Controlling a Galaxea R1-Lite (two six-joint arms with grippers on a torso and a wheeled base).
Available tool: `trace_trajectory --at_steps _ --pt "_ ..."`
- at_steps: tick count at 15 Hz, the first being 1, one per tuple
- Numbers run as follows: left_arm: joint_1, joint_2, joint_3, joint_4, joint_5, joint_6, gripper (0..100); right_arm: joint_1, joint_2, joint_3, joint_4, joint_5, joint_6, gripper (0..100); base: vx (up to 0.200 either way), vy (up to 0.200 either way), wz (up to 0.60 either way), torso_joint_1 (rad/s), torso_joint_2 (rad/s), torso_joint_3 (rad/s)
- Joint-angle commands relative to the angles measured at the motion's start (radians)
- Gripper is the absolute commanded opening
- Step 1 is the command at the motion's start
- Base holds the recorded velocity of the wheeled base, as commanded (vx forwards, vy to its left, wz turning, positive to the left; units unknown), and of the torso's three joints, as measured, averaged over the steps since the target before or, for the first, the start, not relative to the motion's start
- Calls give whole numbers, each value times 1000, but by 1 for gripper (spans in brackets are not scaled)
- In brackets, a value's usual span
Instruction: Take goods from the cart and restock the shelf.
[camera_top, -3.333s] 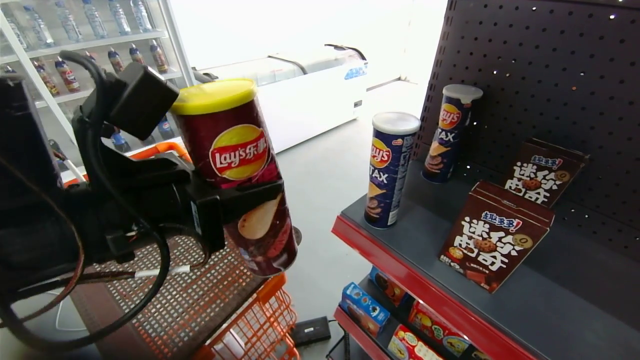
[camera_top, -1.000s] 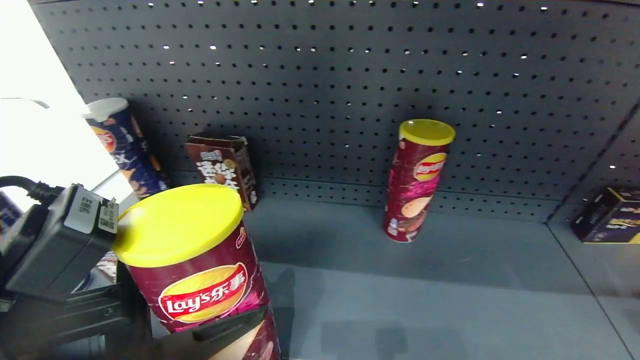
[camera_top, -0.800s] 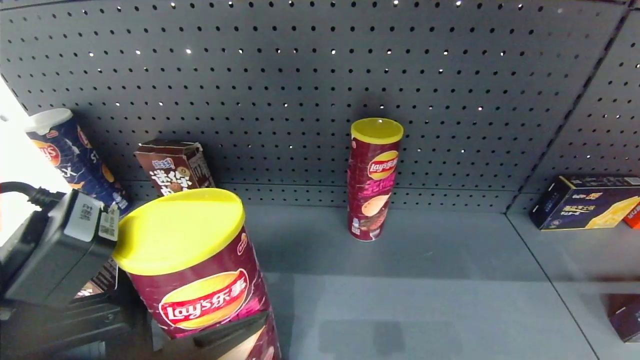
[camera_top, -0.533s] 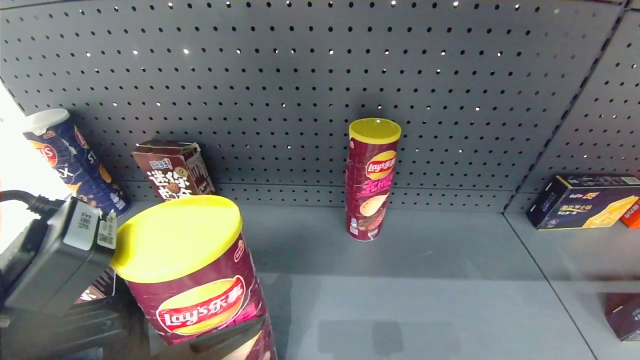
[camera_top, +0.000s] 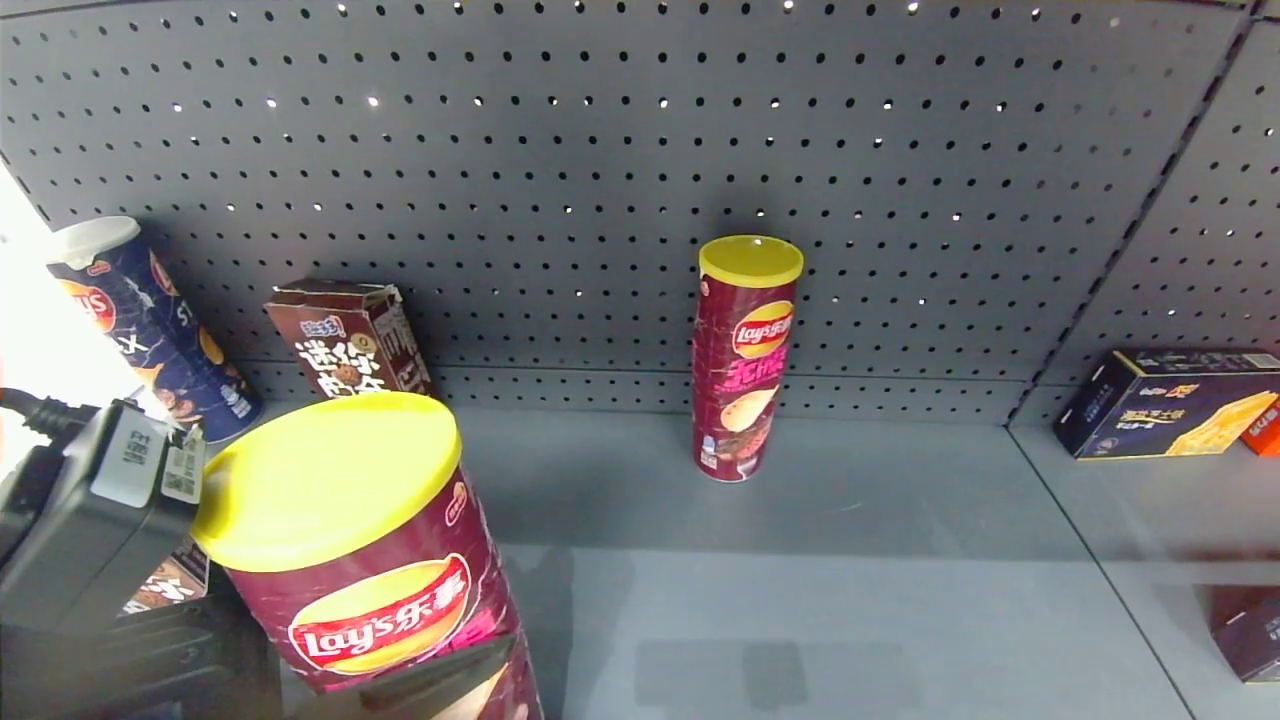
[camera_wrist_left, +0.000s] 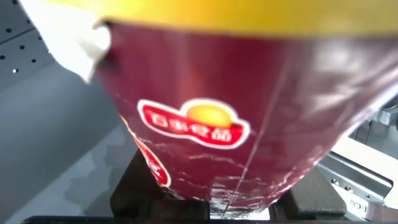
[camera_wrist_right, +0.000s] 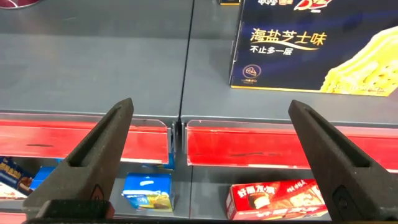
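Drifting slightly leftward, left claw (camera_top: 430, 682) grips the chip can (camera_top: 365, 590); right claw (camera_wrist_right: 211, 109) gapes wide

Head camera down onto shelf (camera_top: 860, 560), right wrist low, facing shelf front

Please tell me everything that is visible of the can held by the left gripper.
The can is a round tube, dark red and glossy, closed by a yellow lid. Its side carries a red and yellow logo and, lower down, a picture of a chip. It looks tilted, lid toward the robot's left. The left gripper is shut on its lower body; one of the black fingers crosses the front. It is at the shelf; whether its base rests on it cannot be told.
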Motion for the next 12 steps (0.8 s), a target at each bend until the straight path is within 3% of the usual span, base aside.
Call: trace_trajectory --at_steps 1,8,9,10,12 --pt "0 0 2 1 0 -2 0 0 0 0 0 0 -1 100 0 0 0 0 0 0" --pt "2 -2 5 3 0 -3 0 0 0 -2 0 8 -22 100 0 0 0 0 0 0" --pt "2 -5 17 -2 2 -3 0 -3 35 -107 -8 14 -76 100 0 0 0 0 0 0" --pt "2 -7 25 -2 0 -3 0 -5 305 -370 28 19 -27 100 0 0 0 0 0 0" --pt "2 -8 37 -5 -1 -3 0 9 362 -518 49 71 -33 100 0 0 0 0 0 0"
